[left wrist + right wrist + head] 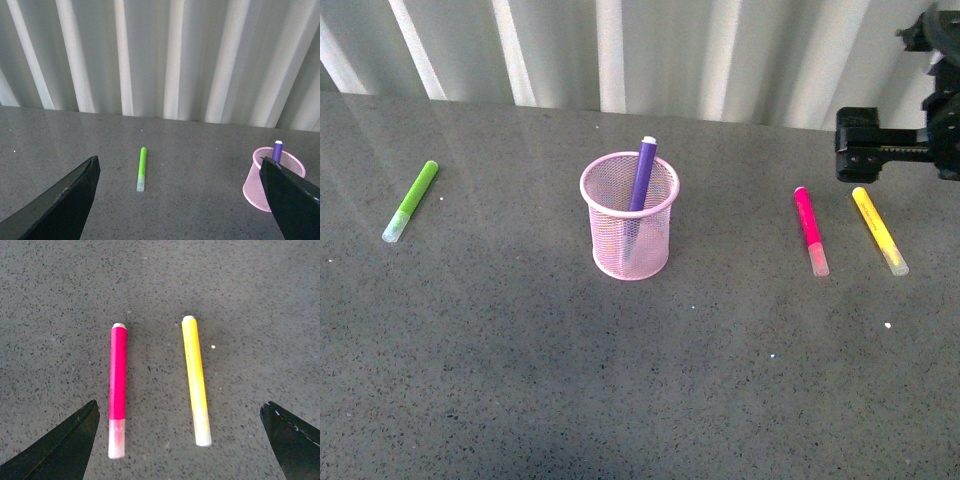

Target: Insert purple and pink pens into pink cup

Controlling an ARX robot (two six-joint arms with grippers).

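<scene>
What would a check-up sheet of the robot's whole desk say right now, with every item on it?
Surface: grey speckled table, flat, with a few white specks.
Job's things: purple pen stands leaning inside the pink cup; pink pen lies flat on the table to the right of the cup, outside it.
Clutter: lime green marker lies far left; yellow marker lies beside the pink pen, not touching it.
Claws: left claw open and empty, facing the lime green marker; right claw open and empty, facing the pink pen and yellow marker.
Cables: nothing seen.
Surroundings: white ribbed wall behind the table.
</scene>
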